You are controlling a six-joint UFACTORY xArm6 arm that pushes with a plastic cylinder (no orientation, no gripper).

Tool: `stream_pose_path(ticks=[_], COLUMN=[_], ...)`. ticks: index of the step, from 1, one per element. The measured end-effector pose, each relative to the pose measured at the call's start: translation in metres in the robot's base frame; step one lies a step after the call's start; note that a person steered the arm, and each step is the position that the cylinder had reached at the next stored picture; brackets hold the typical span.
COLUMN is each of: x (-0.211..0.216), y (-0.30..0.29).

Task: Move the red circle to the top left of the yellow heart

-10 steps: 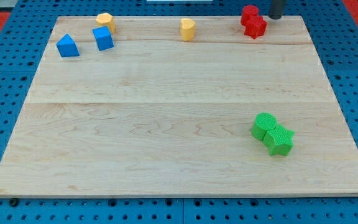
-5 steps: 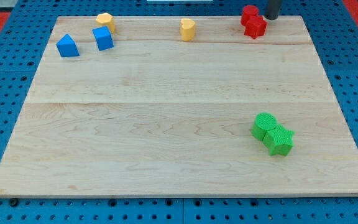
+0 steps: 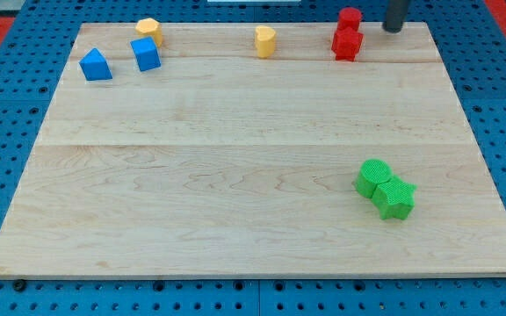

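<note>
Blue pegboard dotted with holes surrounds a pale wooden board made of joined planks, which fills most of the view. At about 1 o'clock from the board's middle, near the top edge, stand 2 red blocks touching each other: the upper one, a small red round-looking block, sits right against the board's top edge, and the red star-like block lies just below it. Their exact shapes are hard to make out at this size. The dark rod's lower end, the tip, is at 3 o'clock from the red pair, near but apart from them, over the board's top edge. The arm carries no gripper, so nothing is being grasped, and the tip touches no block.

A yellow heart-like block sits at 9 o'clock from the red pair, well apart. Farther toward 9 o'clock, near the top left corner, a second yellow block rests just above a blue cube-like block, with a blue triangular block just to its left.

At about 4 o'clock from the board's middle, a green round block touches a green star-shaped block.
</note>
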State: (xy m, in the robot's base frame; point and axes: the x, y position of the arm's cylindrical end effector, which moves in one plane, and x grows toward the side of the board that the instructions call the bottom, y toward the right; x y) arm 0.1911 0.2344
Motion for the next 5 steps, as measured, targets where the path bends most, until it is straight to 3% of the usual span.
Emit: stream_pose_path(ticks=[1, 3, 5], x=[0.000, 0.007, 0.060], y=[-0.002, -0.098, -0.116])
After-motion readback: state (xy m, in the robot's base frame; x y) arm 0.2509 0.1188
